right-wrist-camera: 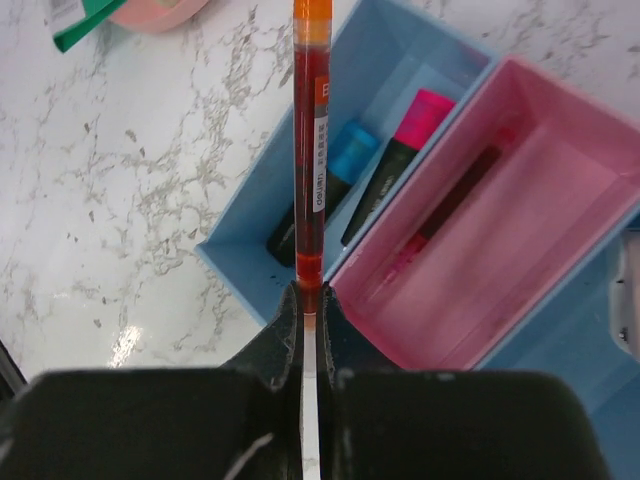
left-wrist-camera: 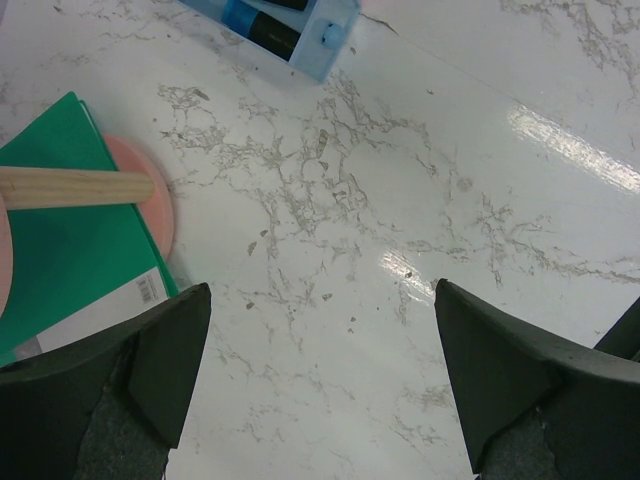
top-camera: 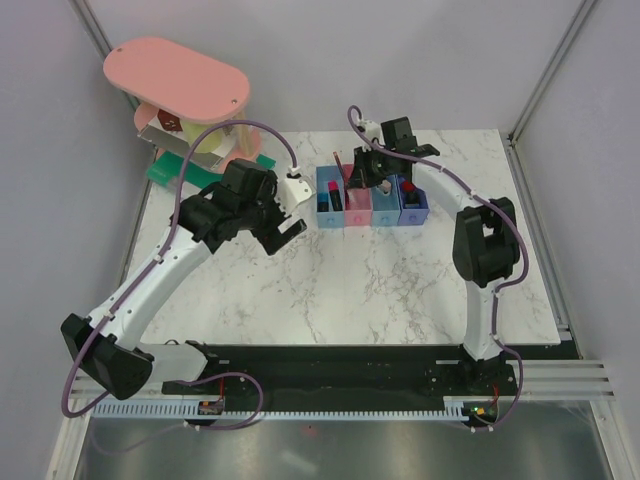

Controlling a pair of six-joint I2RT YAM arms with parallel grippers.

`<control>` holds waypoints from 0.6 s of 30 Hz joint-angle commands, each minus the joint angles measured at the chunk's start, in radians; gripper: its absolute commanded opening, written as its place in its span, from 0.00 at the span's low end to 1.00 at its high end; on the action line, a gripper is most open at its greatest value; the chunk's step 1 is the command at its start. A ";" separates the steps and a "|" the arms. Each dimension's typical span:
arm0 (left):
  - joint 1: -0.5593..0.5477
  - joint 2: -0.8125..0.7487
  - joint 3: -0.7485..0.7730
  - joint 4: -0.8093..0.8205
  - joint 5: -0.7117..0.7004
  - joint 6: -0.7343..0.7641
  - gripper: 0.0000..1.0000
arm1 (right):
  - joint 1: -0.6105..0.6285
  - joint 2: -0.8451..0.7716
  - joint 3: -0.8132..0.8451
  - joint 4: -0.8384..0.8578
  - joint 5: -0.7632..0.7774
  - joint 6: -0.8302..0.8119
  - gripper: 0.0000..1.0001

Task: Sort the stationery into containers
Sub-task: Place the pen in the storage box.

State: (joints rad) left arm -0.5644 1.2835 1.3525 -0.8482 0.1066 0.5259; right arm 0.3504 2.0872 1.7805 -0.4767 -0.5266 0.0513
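Red pen is sitting clamped in the right gripper, fingers pressing tight on one end. It's hanging over the shared wall between the light blue bin and the pink bin. Blue-capped marker and pink-capped marker are lying in the light blue bin. Left gripper is hovering over the table, fingers wide apart, gripping nothing, green box off to one side.
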 commanded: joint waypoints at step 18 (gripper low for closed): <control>0.001 -0.007 0.071 0.003 0.018 0.039 1.00 | -0.054 -0.035 -0.133 0.159 0.039 0.015 0.01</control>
State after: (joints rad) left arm -0.5644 1.2816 1.3884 -0.8551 0.1089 0.5282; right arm 0.2943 2.0899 1.6646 -0.3710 -0.5034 0.0818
